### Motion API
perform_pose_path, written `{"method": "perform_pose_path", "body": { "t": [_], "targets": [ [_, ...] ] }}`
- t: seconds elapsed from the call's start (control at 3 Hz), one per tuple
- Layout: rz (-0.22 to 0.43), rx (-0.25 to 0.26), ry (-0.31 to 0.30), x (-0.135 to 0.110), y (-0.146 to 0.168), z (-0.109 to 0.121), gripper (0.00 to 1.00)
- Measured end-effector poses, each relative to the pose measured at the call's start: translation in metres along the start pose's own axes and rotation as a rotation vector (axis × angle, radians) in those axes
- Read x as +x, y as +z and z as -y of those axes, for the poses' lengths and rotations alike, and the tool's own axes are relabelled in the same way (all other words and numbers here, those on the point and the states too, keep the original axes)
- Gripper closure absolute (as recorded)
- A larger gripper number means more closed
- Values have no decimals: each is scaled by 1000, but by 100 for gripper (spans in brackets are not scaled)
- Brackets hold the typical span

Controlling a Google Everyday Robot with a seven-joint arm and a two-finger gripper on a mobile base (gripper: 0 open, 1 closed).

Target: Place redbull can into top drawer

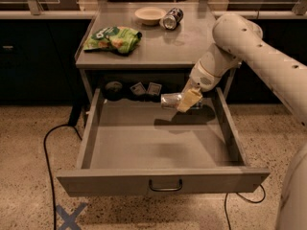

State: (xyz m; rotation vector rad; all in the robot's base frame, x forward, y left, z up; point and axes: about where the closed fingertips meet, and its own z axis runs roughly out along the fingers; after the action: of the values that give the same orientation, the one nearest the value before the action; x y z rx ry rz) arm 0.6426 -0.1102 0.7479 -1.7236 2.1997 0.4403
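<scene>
The top drawer is pulled wide open, and its grey floor is bare. Its small metal bar handle sits at the centre of the front panel. My gripper hangs over the drawer's back right part, with the arm reaching in from the right. It is shut on the redbull can, a slim silver can held lying sideways, its free end pointing left. The can is a little above the drawer floor and casts a shadow on it.
On the table top above lie a green snack bag, a white bowl and a darker can on its side. A dark round object and small packets sit behind the drawer. A black cable runs along the floor at left.
</scene>
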Motion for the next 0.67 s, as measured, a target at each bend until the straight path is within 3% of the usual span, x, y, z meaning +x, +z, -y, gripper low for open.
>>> {"method": "perform_pose_path", "body": {
  "t": [0.33, 0.67],
  "targets": [
    [68, -45, 96, 28, 18, 1, 100],
    [96, -83, 166, 52, 34, -7, 100]
  ]
}}
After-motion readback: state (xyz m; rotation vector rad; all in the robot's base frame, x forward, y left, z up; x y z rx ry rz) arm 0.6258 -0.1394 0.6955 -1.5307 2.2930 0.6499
